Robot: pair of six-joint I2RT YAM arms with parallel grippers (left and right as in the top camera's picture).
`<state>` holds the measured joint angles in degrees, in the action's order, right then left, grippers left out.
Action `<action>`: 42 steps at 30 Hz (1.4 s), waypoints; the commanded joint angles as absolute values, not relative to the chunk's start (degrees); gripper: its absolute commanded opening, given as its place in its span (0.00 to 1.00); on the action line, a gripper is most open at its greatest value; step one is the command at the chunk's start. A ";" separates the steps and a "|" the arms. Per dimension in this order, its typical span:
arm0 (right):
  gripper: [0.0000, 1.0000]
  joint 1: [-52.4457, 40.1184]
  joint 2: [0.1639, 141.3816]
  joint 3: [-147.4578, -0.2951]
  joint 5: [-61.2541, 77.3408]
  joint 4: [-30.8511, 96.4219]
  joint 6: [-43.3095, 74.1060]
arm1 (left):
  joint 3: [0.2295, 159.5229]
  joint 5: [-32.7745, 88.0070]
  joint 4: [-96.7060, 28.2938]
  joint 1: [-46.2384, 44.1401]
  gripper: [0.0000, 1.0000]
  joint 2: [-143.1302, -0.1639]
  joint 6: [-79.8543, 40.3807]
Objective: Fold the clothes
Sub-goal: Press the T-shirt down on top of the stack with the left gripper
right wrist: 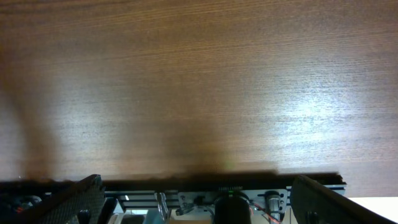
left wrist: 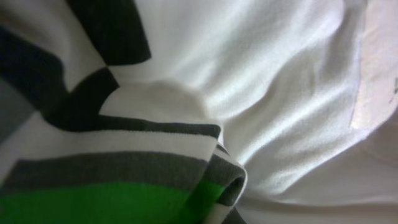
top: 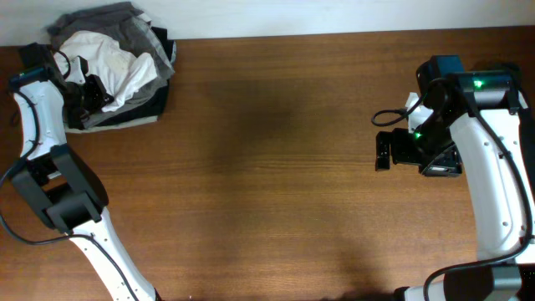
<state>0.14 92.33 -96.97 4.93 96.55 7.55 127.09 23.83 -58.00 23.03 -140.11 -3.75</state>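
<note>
A pile of clothes [top: 113,71] lies at the table's far left corner: a white garment [top: 117,63] on top of grey and dark ones. My left gripper [top: 86,90] is down in the left side of the pile. The left wrist view is filled with cloth: white fabric [left wrist: 267,81] and a folded striped piece in white, dark grey and green [left wrist: 112,162]. Its fingers are hidden there. My right gripper [top: 383,152] hovers over bare table at the right, far from the pile. It is open and empty, its fingers wide apart [right wrist: 196,182].
The brown wooden table [top: 276,167] spans the whole view. Its edge and a metal frame below it show in the right wrist view [right wrist: 236,199]. A pale wall runs along the back edge [top: 334,17].
</note>
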 commanded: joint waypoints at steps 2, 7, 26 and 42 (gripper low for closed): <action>0.99 0.38 91.77 -97.89 4.05 95.79 7.94 | 127.35 30.70 -64.27 22.52 0.12 -134.96 -5.80; 0.99 0.38 91.77 -97.89 4.47 95.59 7.94 | 127.35 31.81 -67.42 21.87 0.30 -134.89 -5.78; 0.98 0.38 91.77 -97.89 4.47 94.67 7.97 | 127.35 29.91 -65.87 21.78 0.58 -116.84 -5.13; 0.99 0.38 91.77 -97.89 5.78 95.20 7.97 | 127.35 6.13 -38.94 21.80 0.01 -128.49 -2.61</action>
